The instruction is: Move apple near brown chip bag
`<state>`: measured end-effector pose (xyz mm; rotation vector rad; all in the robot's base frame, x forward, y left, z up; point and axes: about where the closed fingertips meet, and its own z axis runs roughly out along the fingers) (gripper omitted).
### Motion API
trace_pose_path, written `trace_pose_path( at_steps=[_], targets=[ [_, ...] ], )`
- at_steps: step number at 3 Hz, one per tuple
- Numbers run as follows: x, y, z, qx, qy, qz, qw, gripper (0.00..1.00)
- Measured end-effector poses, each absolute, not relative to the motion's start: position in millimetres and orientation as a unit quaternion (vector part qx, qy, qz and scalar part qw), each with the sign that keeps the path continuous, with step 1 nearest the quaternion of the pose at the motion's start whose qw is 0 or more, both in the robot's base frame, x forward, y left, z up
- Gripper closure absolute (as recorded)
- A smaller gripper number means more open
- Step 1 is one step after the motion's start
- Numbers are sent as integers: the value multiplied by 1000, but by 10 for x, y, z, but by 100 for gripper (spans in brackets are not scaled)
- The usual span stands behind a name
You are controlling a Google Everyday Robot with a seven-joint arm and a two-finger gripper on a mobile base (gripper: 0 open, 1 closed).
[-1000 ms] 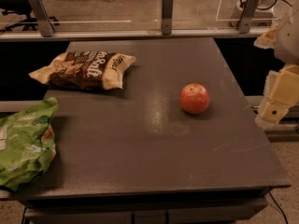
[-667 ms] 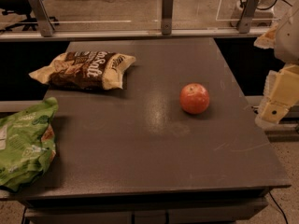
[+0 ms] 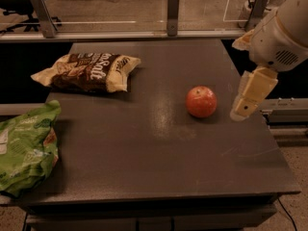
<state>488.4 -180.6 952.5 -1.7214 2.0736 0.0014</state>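
Observation:
The red apple [image 3: 201, 101] with yellowish patches sits on the dark table [image 3: 159, 167], right of centre. The brown chip bag [image 3: 88, 71], with cream ends and white lettering, lies flat at the table's far left. My gripper [image 3: 242, 110] hangs from the white arm at the right edge, just right of the apple and higher than it, not touching it.
A larger green bag [image 3: 26, 148] lies over the table's near left edge. A metal rail with posts [image 3: 173, 13] runs along the far side. The table's right edge drops off below my arm.
My arm and gripper have moved left and inward, from off the table's right side to close beside the apple. The apple and bags have not moved.

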Motion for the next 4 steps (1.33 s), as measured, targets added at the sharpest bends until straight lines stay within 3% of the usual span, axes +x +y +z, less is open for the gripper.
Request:
trace_pose_path(
  at_steps=[2, 4],
  targets=[
    [5183, -1422, 9086, -616, 738, 75, 267, 0],
    [5271, -1321, 8817, -605, 752, 79, 250, 0]
  ],
)
